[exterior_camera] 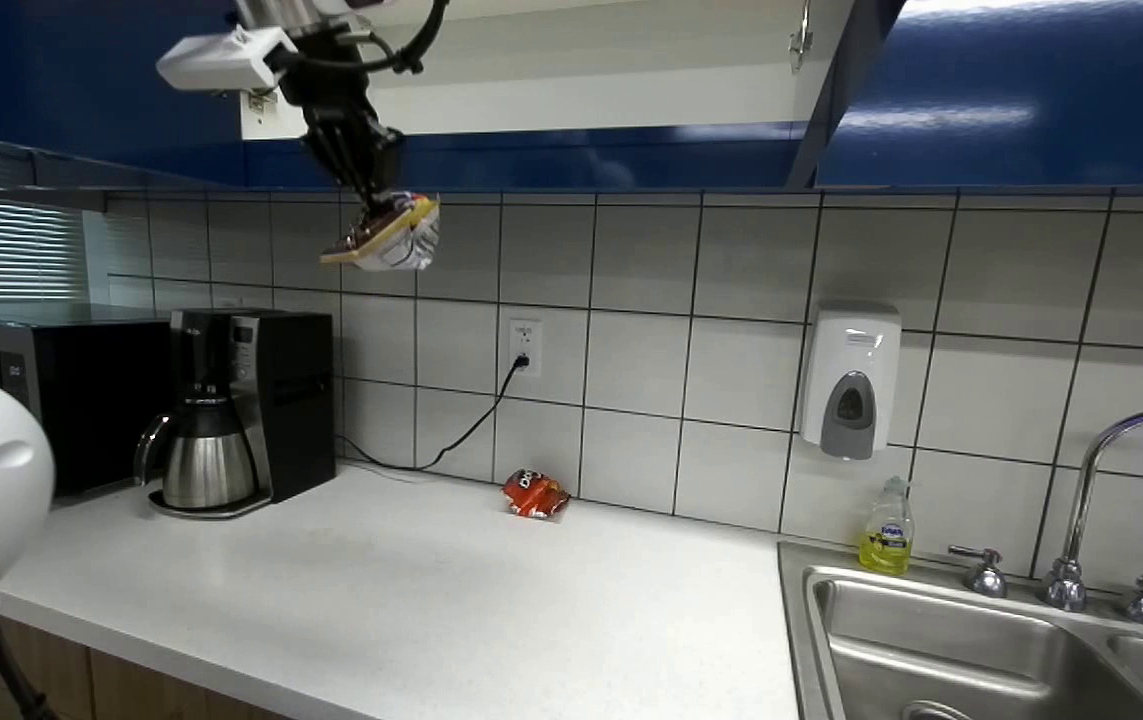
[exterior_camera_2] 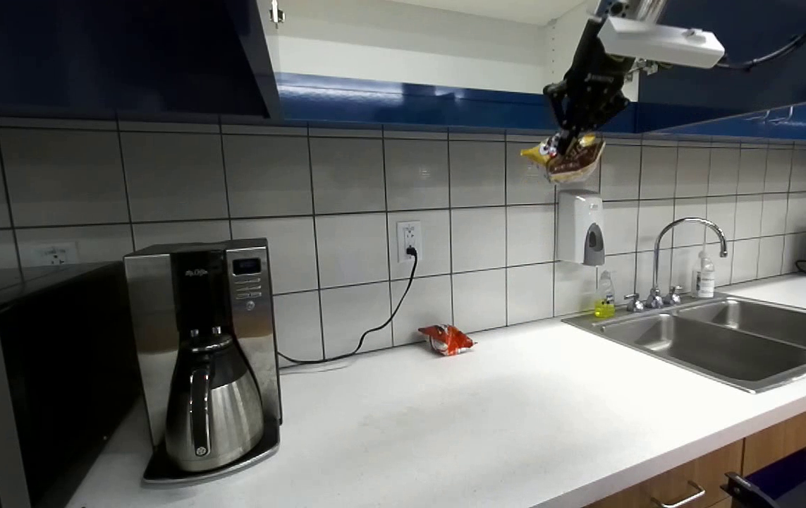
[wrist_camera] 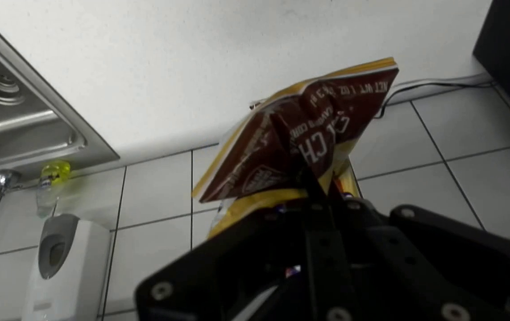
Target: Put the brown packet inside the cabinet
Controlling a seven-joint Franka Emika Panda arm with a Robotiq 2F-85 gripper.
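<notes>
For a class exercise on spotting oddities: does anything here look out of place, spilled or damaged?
Mildly: a crumpled red packet lies on the counter by the wall, like a stray snack; the brown packet hangs tilted from the hand. No spill shows.

Brown packet (wrist_camera: 259,149): creased, yellow-edged; held tilted, outside and lower than the cabinet (exterior_camera: 581,157). Cabinet open, dark blue, white inside.

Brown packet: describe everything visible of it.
The brown packet looks like glossy, crinkled film: dark brown with yellow edges, white lettering including "NET WT 1 OZ", and a silvery-white part. It hangs tilted in the air above the counter, pinched by the end effector, the only thing seen touching it. Both exterior views show it outside the open cabinet.
</notes>
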